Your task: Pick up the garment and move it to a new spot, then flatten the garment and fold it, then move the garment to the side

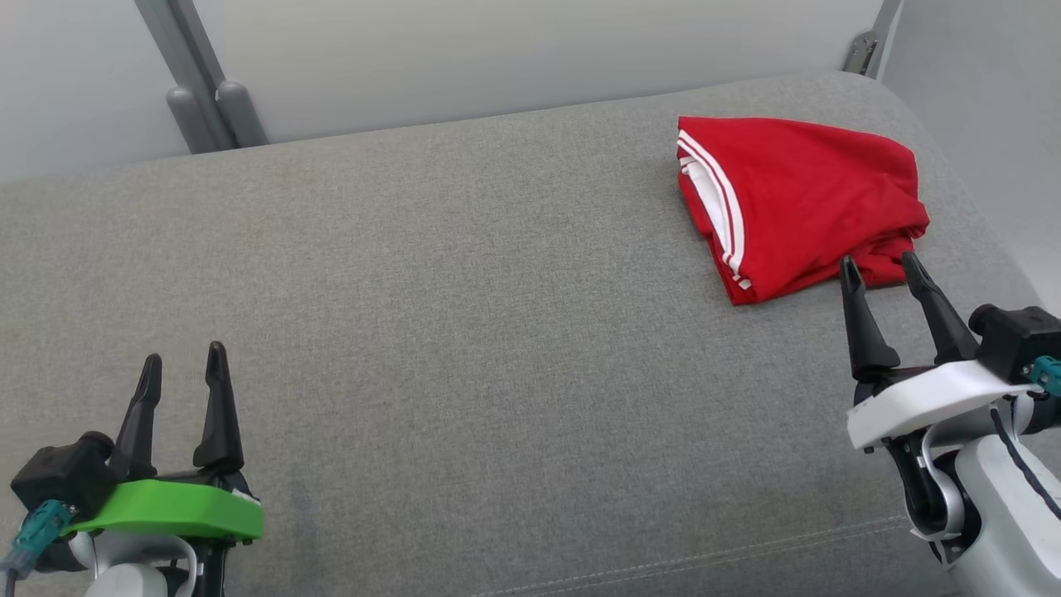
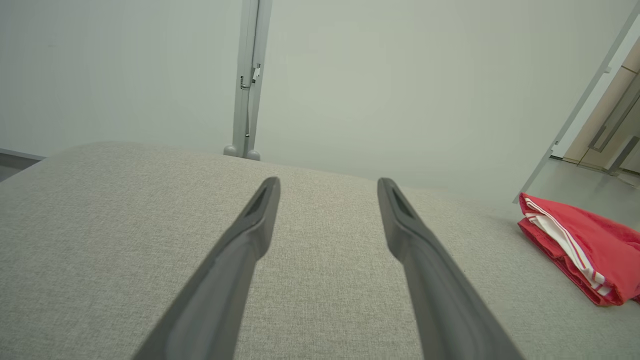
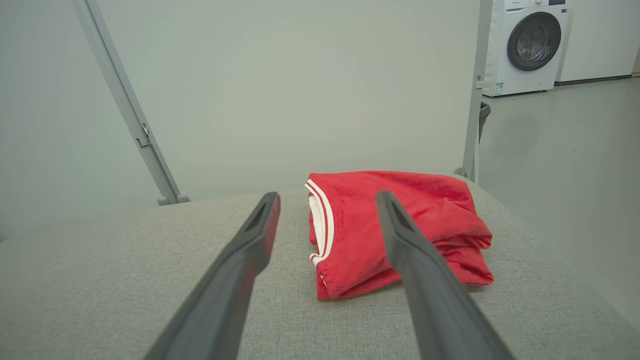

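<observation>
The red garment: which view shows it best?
The head view: the folded red garment shows almost whole, from above, on the grey cushion. The right wrist view has a claw finger across it. The left wrist view cuts it off at the right edge.

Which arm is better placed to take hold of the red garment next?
Right, probably. The right gripper is open, fingertips close to the near edge of the red garment; the left gripper sits far across the grey cushion.

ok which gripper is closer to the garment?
The right gripper, on the white mount: it is open, right by the near edge of the garment. The left gripper, green mount, is far off across the cushion.
</observation>
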`<state>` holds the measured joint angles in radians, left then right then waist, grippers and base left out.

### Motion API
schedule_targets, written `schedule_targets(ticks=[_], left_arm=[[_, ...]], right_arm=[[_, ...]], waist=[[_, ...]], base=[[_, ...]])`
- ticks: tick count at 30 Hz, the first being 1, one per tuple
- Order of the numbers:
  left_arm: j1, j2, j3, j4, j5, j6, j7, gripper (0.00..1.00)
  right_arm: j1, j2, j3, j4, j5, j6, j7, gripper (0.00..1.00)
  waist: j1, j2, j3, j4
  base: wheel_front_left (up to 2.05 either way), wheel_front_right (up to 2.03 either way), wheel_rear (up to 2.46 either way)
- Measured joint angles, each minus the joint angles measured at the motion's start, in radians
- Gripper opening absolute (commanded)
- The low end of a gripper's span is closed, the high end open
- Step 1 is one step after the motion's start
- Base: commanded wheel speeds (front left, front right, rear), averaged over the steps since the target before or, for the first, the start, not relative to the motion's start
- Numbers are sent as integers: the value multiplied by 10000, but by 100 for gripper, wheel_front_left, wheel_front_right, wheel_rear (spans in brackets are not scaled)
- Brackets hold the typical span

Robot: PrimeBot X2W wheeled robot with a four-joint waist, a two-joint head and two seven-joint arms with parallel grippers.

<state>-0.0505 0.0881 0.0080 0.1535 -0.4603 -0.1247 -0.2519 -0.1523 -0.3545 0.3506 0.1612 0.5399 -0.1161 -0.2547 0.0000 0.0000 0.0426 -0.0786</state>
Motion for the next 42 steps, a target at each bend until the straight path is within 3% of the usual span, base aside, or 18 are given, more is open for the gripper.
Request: schedule_targets(ticks=[4,38,39,42], left_arm=[[8,100,-142,-6,385,0,0,100],[151,54,-725,-67,399,0,0,100],[158,61,-750,-44,368,2,2,0],[295,-105,-803,309,368,6,19,0]], right_arm=[[157,180,-73,-286,-303,0,0,100],[1211,821,-656,-1068,-1279,42,0,100],[1213,840,-665,-1051,-1273,38,0,0],[1374,1035,-556,-738,-1267,33,4,0]], waist=[[0,0,31,1],[0,0,-160,300],[0,0,-153,302],[0,0,-154,302]], base=[[0,0,0],[0,0,0],[0,0,0],[0,0,0]])
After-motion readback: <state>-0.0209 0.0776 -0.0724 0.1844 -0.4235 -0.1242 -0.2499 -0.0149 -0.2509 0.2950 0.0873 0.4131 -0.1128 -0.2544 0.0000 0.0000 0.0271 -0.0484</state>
